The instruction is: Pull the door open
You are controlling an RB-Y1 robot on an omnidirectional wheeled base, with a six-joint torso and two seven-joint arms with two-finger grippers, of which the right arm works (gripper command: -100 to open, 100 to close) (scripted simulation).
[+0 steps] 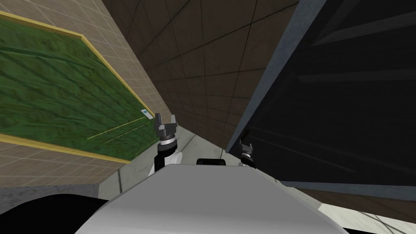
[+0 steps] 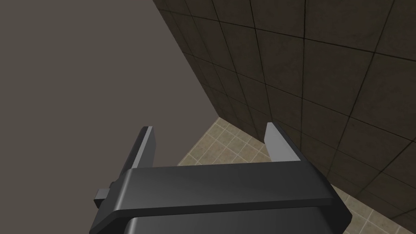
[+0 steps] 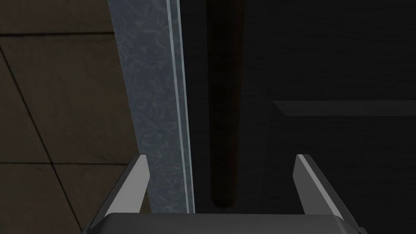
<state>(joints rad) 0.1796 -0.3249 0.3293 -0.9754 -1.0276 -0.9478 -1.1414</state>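
Handle [image 3: 222, 122], a dark vertical bar on the dark door [image 1: 345, 122], lies between my right gripper's [image 3: 221, 156] wide-spread fingers, neither pressing it. Door stands at two o'clock, its grey-blue frame [image 1: 280, 61] alongside. Left gripper [image 1: 165, 117] hovers at eleven o'clock, jaws wide, empty.

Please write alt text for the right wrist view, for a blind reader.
The open right gripper faces a dark long handle on a dark door, not gripping it. A grey-blue door frame runs beside the handle, with a brown tiled wall beyond.
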